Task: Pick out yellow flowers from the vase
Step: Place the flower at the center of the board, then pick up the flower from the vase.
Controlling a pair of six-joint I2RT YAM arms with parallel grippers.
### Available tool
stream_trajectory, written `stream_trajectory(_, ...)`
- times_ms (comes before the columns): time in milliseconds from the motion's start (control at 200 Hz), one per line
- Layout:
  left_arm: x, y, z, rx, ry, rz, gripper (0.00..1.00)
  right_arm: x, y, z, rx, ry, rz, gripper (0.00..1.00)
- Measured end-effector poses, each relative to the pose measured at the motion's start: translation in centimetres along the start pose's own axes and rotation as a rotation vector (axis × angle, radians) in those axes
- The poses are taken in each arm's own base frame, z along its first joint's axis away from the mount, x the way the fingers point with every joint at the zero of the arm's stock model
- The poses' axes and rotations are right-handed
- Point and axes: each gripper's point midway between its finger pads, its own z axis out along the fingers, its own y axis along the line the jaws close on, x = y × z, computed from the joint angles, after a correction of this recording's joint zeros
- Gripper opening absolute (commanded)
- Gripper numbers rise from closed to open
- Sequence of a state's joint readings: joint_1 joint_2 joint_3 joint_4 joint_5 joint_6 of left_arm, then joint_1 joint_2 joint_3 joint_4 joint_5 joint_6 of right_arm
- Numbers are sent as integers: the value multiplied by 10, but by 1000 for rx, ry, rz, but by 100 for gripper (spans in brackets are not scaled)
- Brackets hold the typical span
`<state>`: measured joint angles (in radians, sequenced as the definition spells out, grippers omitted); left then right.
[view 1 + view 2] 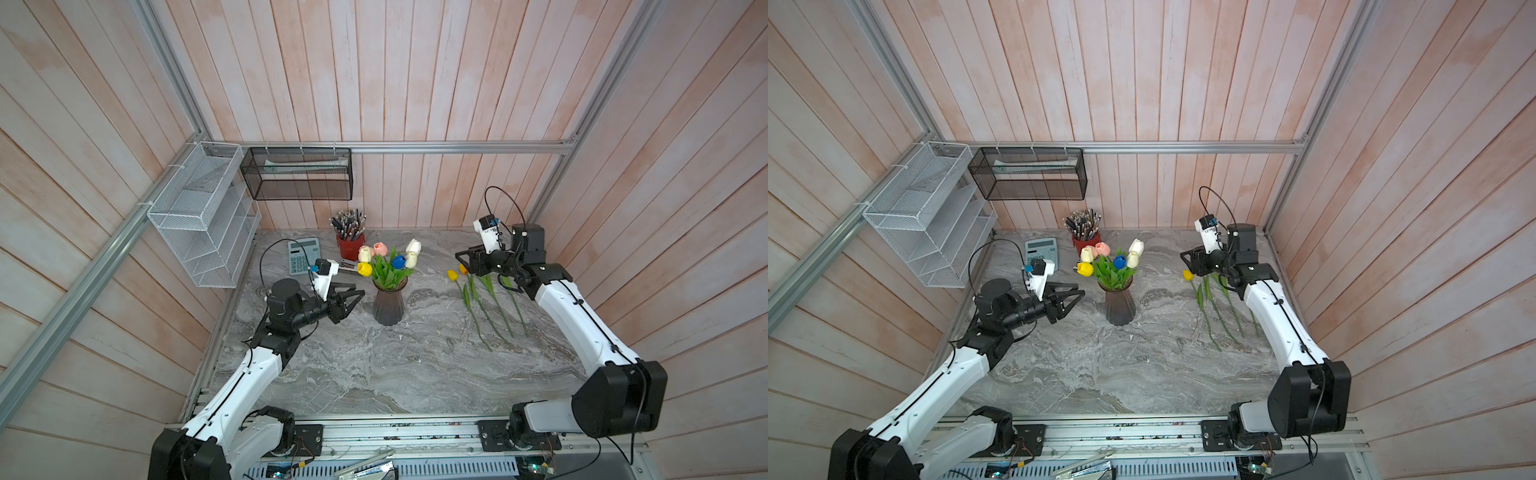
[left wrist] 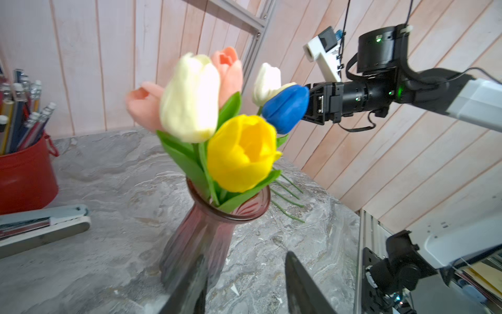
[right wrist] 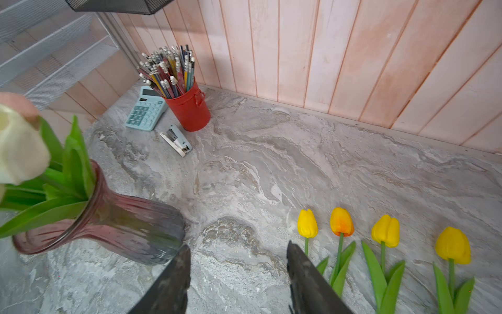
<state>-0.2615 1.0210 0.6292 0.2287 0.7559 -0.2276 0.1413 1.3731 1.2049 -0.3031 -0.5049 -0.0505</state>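
1. vase (image 1: 389,305) (image 1: 1119,307): upright, about mid-desk (image 1: 374,374), somewhat nearer the back edge than the front. Dark, translucent and ribbed, with a flared rim.
2. One yellow tulip (image 1: 365,269) (image 2: 241,155) is in the vase, on the side of the bunch facing the desk's left edge. Its head hangs out past the rim.
3. Same bunch: white tulips (image 1: 413,247), pink tulips (image 1: 380,249), one blue tulip (image 1: 398,262).
4. four yellow tulips (image 3: 385,230) lie flat near the right edge, well apart from the vase. They are side by side, heads toward the back edge, stems (image 1: 484,307) toward the front edge.
5. The second of that row from the vase side is more orange (image 3: 341,221). In both top views some of the heads are hidden under the right arm.
6. left gripper (image 1: 359,290) (image 2: 245,257): just beside the vase on its left-edge side, pointing at it. Jaws are apart with nothing between them. In both top views there is a small gap to the glass.
7. right gripper (image 1: 463,259) (image 3: 238,246): over the head end of the laid row. Jaws are apart and empty, with bare desk showing between the fingers.
8. Back edge: red pencil cup (image 1: 350,246), full of pencils. The calculator (image 1: 302,255) sits toward the back-left corner, and the stapler (image 3: 176,140) is just beside the cup.
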Motion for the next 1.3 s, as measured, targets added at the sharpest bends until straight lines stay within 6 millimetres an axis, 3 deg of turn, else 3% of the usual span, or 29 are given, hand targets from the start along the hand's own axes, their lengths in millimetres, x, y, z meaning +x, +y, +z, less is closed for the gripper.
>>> stream_trajectory(145, -4, -6, 1, 24, -33, 65, 30, -3, 15, -11, -53, -55, -14, 62)
stream_trajectory(320, -4, -2, 12, 42, -44, 102, 28, -7, 25, -22, -77, -102, -34, 62)
stream_trajectory(505, 4, -1, 27, 58, -23, 132, 28, -2, 29, -24, -89, -109, -36, 62)
stream_trajectory(780, -11, -5, 31, 40, -83, 236, 28, 5, 31, -26, -95, -112, -24, 62)
stream_trajectory(1090, -12, 14, 37, -56, -97, 271, 27, 2, 35, -34, -95, -136, -32, 62)
stream_trajectory(1300, -18, 15, 37, -71, -122, 296, 27, 3, 36, -35, -95, -138, -32, 62)
